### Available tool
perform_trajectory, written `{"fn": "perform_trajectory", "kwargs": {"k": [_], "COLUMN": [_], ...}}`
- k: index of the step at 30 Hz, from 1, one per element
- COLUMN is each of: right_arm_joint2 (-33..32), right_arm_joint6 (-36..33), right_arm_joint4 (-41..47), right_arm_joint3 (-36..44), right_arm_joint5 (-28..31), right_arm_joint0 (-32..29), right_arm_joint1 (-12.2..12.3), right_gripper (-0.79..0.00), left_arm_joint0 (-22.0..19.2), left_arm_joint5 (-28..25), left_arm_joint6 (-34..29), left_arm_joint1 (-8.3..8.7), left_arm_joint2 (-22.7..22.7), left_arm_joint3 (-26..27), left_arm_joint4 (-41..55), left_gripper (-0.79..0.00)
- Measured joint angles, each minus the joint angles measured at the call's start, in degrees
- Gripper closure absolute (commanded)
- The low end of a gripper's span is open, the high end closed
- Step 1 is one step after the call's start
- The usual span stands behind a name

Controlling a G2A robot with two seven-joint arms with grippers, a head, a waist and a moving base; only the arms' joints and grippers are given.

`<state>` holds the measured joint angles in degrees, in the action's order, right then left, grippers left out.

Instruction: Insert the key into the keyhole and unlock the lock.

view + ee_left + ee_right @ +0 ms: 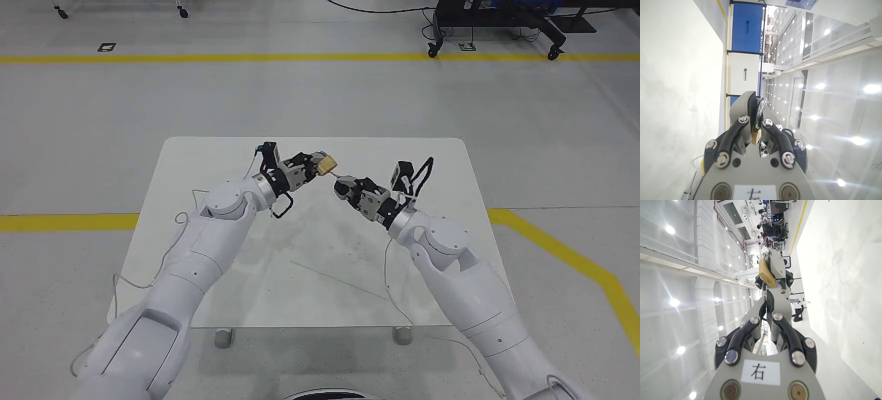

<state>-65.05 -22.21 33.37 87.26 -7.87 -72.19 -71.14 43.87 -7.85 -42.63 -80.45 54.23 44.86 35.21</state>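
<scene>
Top view: left claw (305, 167) pinches the brass lock (323, 161) above the tabletop (200, 170), its keyhole (768, 281) turned toward the right claw (343, 185), presumably to present it for insertion. Right claw, pressed together, sits just beside the lock; it pinches the key.

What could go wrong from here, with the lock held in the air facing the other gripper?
1. The left gripper holds the lock above the table, apart from the right gripper. A small misalignment may make the key miss the keyhole.
2. The key is pinched between the right gripper's shut fingers, but its angle could shift.
3. A push could tilt the lock in its grip.
</scene>
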Motion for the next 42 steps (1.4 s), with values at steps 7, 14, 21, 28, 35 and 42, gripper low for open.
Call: {"fn": "perform_trajectory", "kwargs": {"k": [7,14,21,28,35,42], "right_arm_joint2": [0.1,0.1,0.3,0.4,0.6,0.7], "right_arm_joint6": [0.9,1.2,1.3,2.2,3.9,6.6], "right_arm_joint4": [-0.3,-0.6,-1.0,-1.6,-2.9,-5.3], "right_arm_joint3": [-0.7,-1.0,-0.8,-1.1,-0.7,0.1], "right_arm_joint5": [-0.3,-0.5,-0.9,-1.6,-2.0,-2.3], "right_arm_joint0": [0.4,0.9,1.0,1.5,1.7,1.4], "right_arm_joint1": [-0.3,-0.5,-0.7,-0.9,-1.1,-1.3], "right_gripper": [0.0,0.0,0.0,0.0,0.0,0.0], "left_arm_joint0": [0.3,0.4,0.4,0.5,0.5,1.1], "left_arm_joint5": [0.2,0.1,0.0,0.0,-0.3,-0.6], "left_arm_joint6": [0.2,0.4,0.9,0.6,0.5,2.3], "left_arm_joint1": [-0.05,-0.12,-0.29,-0.47,-0.56,-0.45], "left_arm_joint2": [0.6,1.0,1.4,1.6,1.9,2.2], "left_arm_joint3": [0.5,0.8,0.6,0.7,0.9,2.1], "left_arm_joint4": [-0.9,-2.1,-2.8,-3.4,-4.6,-7.2], "left_gripper": [0.0,0.0,0.0,0.0,0.0,0.0]}}
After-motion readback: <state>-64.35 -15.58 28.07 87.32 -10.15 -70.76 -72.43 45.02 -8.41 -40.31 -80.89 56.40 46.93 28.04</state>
